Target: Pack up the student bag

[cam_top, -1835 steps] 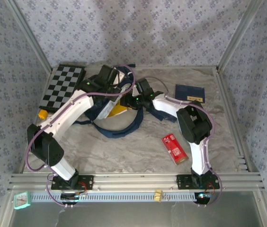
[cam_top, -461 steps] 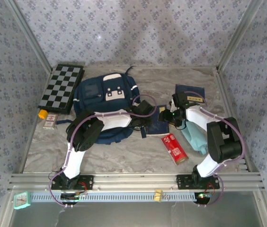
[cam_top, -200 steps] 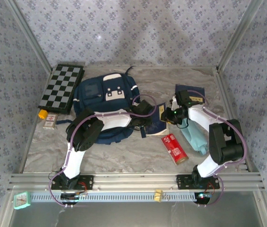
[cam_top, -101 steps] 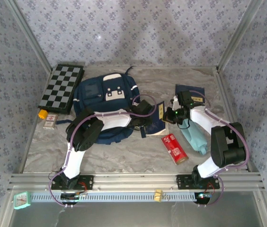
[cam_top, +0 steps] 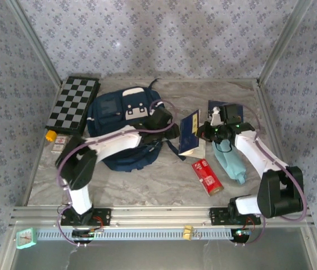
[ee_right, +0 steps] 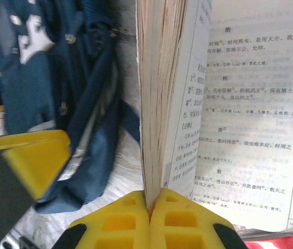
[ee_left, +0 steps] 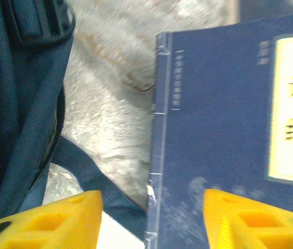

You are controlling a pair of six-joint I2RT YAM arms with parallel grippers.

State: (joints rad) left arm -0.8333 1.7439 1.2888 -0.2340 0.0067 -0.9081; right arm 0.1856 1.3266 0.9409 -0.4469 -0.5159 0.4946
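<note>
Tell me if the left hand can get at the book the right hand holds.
Likely yes: the left hand hangs open at the book, by its spine, nothing between them. The right hand pinches the pages from the other side; the student bag lies aside.

This is a robot test cell in a lab, not a home or a shop. A table (cam_top: 147, 183) with a marble-look top sits inside a frame of aluminium posts (cam_top: 278, 44). Patterned grey-blue walls (cam_top: 158, 34) close off the left, far and right sides. A slotted metal rail (cam_top: 158, 214) runs along the near edge, with the left arm (cam_top: 111, 143) and right arm (cam_top: 259, 154) bolted to it. The things laid out look like staged props: a chessboard (cam_top: 73, 104), a bag (cam_top: 119, 112), a book (cam_top: 189, 132) and a red packet (cam_top: 207, 176).
</note>
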